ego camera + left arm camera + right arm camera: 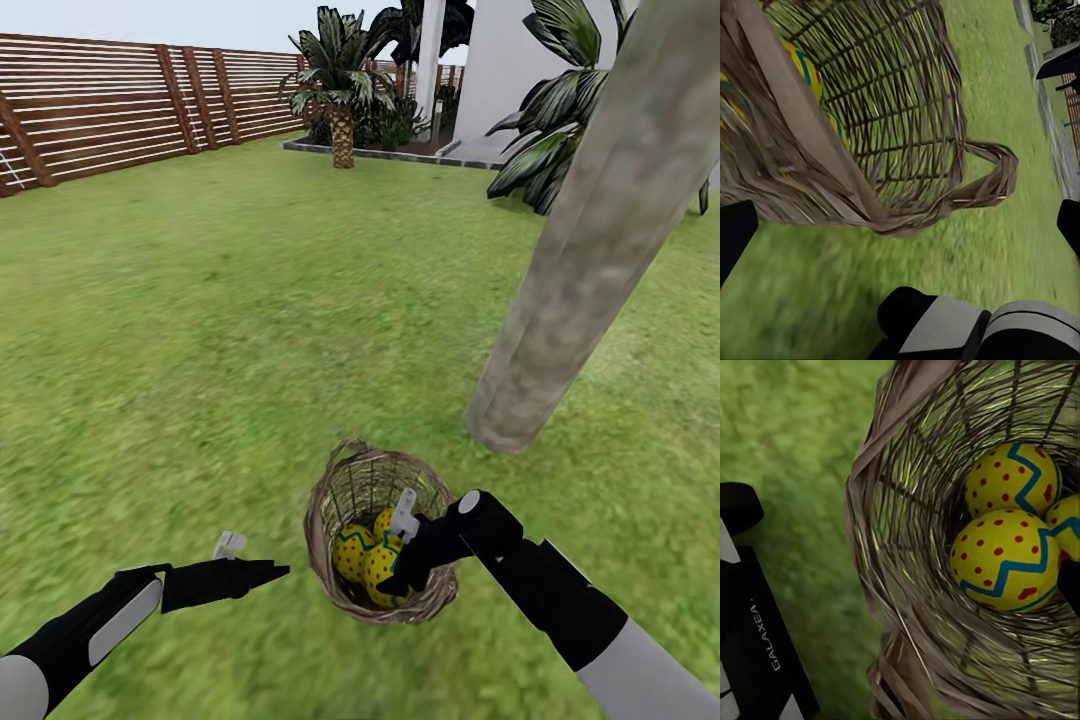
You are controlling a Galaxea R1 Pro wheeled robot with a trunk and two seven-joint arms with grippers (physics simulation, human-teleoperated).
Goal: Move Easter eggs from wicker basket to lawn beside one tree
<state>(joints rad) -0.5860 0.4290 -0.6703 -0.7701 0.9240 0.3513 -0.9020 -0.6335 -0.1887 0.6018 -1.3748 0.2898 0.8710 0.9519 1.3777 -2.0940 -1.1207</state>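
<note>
Your count: three eggs [368,565] in the basket [340,490], none by the tree [590,240]; right pincer [400,575] reaching in, left pincer [275,572] beside it, grips unreadable.

Flat, even daylight is washing over the lawn [200,330] with almost no cast shadows or glare — the tree [590,240] trunk is stretching and leaning toward the head view's edge, while grass and wicker basket [892,150] are smearing soft in the wrist views.
</note>
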